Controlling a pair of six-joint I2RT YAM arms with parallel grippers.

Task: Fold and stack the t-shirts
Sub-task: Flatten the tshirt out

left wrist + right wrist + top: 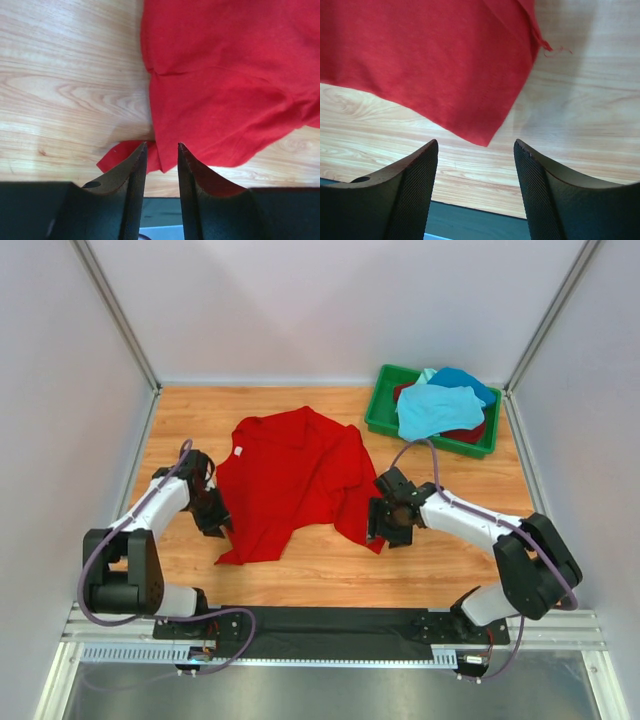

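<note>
A bright red, short-sleeved cotton t-shirt lies spread but rumpled on a pale wooden table, roughly in the middle, collar toward the far left. At the far right corner sits a green plastic bin heaped with other shirts: a light turquoise one on top, a blue one behind it, and a dark red one peeking out beneath.

The left gripper is low at the red shirt's left edge. In its wrist view its jaws stand a narrow gap apart, and a folded bit of hem shows in that gap. It may sit between the fingertips or just beneath them, which the view does not settle, but nothing is clamped.

The right gripper is at the shirt's near right corner. Its jaws are spread wide and empty, with the pointed corner of cloth just ahead of the gap and a loose thread trailing from the edge farther up.

The shirt is light, thin and limp. It will probably sag, crease and drag along the wood rather than hold any shape. The hems and corners, where the cloth is doubled, look like the best places to pinch, one on each side, so that it lifts evenly.
</note>
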